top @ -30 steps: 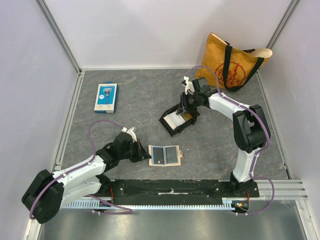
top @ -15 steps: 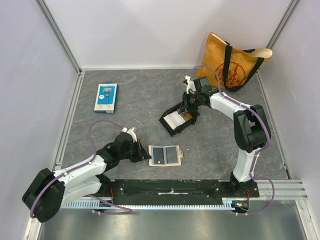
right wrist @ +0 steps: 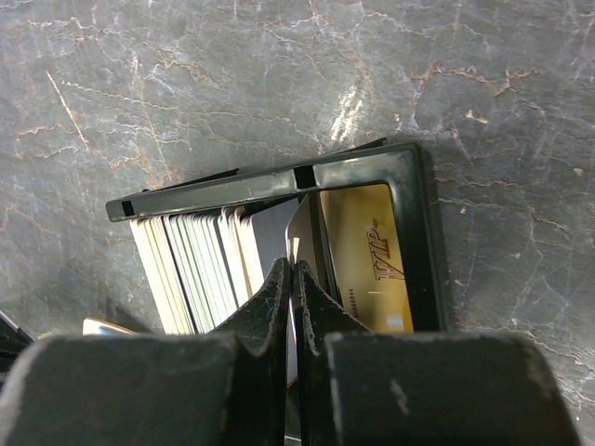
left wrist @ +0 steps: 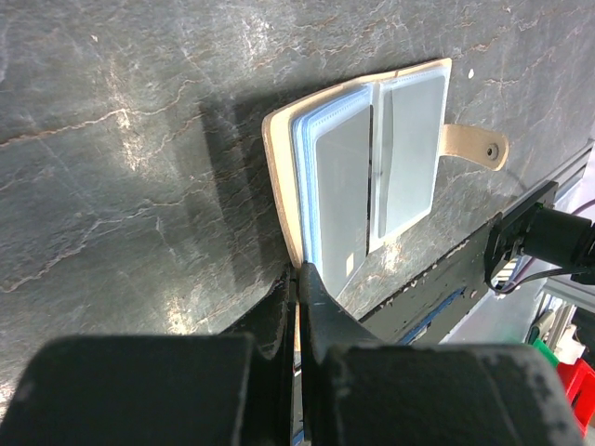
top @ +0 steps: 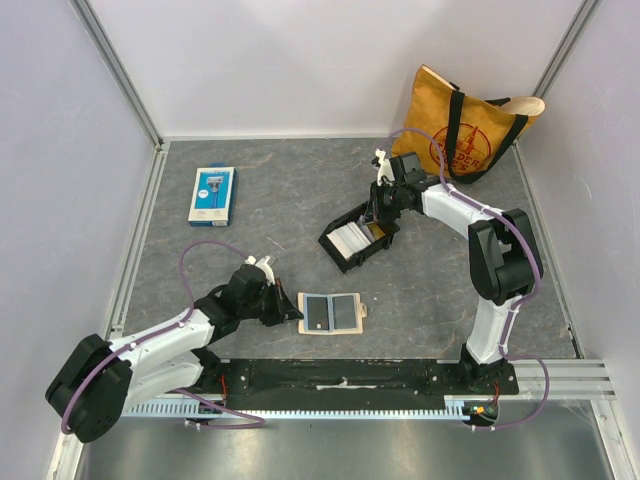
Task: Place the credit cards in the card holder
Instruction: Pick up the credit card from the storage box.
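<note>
The tan card holder (top: 332,312) (left wrist: 372,177) lies open on the dark table with grey-blue cards in its clear sleeves and its tab to the right. My left gripper (top: 293,313) (left wrist: 299,271) is shut on its left cover edge. Several credit cards (top: 350,238) (right wrist: 191,255) stand on edge in a black tray (top: 335,250) (right wrist: 270,183), with a gold card (right wrist: 367,251) leaning at the right end. My right gripper (top: 375,222) (right wrist: 294,267) reaches down into the tray, shut on one thin grey card (right wrist: 300,232) next to the gold one.
A blue-and-white retail package (top: 212,194) lies at the back left. A yellow tote bag (top: 465,125) leans in the back right corner. White walls close in three sides, and a metal rail (top: 350,375) runs along the near edge.
The right gripper's fingers have closed onto a card in the tray, and the wrist shifted slightly to the right. The left arm and the card holder have not moved.
</note>
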`<state>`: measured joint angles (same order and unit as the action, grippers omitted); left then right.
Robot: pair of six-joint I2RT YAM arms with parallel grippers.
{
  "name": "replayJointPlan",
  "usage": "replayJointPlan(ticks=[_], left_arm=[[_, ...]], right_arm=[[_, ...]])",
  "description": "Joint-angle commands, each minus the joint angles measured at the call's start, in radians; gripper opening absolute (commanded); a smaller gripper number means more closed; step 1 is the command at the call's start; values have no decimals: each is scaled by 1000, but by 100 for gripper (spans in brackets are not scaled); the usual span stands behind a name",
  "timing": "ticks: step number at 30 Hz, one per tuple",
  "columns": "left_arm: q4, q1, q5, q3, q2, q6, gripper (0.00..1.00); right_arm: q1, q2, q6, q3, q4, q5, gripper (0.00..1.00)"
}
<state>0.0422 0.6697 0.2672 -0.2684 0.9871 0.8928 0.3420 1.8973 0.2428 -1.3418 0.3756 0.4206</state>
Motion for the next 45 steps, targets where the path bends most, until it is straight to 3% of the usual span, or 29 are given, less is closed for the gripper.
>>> replayJointPlan(ticks=[1, 31, 38, 45], left_arm=[[-39, 1, 20, -3, 7, -26, 2], [-81, 1, 33, -3, 27, -23, 2], [-81, 1, 35, 1, 21, -23, 2], [-81, 1, 32, 17, -1, -17, 2]], right_arm=[[0, 14, -7, -40, 13, -37, 6], [29, 17, -106, -22, 112, -98, 18], [48, 9, -135, -37, 140, -174, 15], [48, -13, -145, -74, 146, -184, 0]])
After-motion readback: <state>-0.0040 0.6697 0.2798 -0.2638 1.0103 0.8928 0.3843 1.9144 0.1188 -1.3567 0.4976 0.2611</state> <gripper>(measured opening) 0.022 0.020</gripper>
